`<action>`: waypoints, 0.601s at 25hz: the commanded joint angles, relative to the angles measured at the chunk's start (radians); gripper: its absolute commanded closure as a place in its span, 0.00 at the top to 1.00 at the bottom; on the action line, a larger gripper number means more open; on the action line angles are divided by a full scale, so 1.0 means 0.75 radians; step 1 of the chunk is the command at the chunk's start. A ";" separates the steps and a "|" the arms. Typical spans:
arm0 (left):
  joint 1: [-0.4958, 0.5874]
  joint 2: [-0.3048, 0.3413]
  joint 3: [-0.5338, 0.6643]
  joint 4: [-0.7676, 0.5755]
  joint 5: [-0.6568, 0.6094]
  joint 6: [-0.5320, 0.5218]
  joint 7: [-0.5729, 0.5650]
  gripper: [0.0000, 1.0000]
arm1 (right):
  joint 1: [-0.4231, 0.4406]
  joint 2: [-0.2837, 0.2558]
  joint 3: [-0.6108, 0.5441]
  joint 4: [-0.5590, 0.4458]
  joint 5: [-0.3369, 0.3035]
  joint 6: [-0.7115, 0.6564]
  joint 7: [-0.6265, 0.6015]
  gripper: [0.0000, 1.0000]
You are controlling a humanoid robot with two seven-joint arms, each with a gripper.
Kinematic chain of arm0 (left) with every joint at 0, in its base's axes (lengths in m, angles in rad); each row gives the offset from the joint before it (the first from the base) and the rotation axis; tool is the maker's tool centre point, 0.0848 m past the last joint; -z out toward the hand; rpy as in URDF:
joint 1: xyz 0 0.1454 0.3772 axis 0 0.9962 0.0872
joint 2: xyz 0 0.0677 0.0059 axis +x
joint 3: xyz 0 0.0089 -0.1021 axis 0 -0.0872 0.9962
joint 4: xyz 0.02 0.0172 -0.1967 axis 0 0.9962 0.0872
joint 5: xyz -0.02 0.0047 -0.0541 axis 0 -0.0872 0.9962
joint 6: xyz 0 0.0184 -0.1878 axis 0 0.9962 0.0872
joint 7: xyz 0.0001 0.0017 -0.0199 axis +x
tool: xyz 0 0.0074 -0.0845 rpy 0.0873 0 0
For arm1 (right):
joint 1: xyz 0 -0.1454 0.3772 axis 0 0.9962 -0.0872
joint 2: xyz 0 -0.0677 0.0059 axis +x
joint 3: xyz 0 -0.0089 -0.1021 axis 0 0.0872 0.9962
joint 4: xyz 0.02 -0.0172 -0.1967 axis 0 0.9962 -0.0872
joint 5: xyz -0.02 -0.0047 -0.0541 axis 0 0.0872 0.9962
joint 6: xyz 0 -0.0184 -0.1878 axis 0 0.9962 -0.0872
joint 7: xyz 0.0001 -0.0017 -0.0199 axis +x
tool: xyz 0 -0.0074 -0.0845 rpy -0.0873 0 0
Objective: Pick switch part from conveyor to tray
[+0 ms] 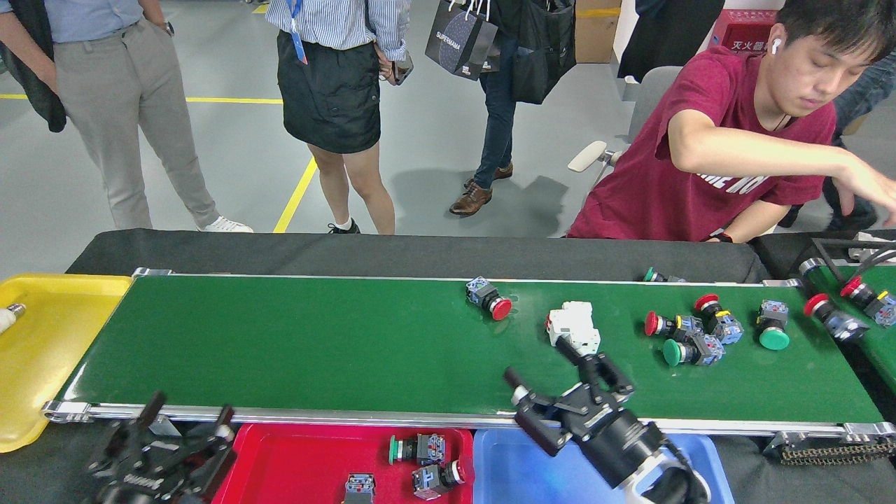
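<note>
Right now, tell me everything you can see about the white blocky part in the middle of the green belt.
The white blocky plastic part lies on the long green conveyor belt, right of centre. It looks like two or three joined rectangular modules of matte white plastic, with a small red spot on its left side. It rests alone, apart from the red-capped push-button switch to its left. The open right pincer reaches toward it, one fingertip at its near edge; contact is unclear.
</note>
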 commanded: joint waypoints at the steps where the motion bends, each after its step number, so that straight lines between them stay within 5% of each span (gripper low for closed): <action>1: -0.074 -0.057 -0.105 -0.008 -0.059 0.076 -0.092 1.00 | 0.003 -0.022 -0.059 -0.009 -0.001 0.123 -0.019 0.97; 7: -0.183 -0.307 -0.174 0.102 -0.288 0.172 -0.225 1.00 | 0.220 -0.058 -0.065 -0.029 0.009 0.180 -0.150 0.97; 11: -0.248 -0.339 -0.178 0.209 -0.360 0.243 -0.227 1.00 | 0.330 -0.060 -0.030 -0.083 0.021 0.141 -0.184 0.97; 15: -0.402 -0.349 -0.178 0.407 -0.360 0.315 -0.227 1.00 | 0.304 -0.054 -0.022 -0.074 0.027 0.149 -0.184 0.97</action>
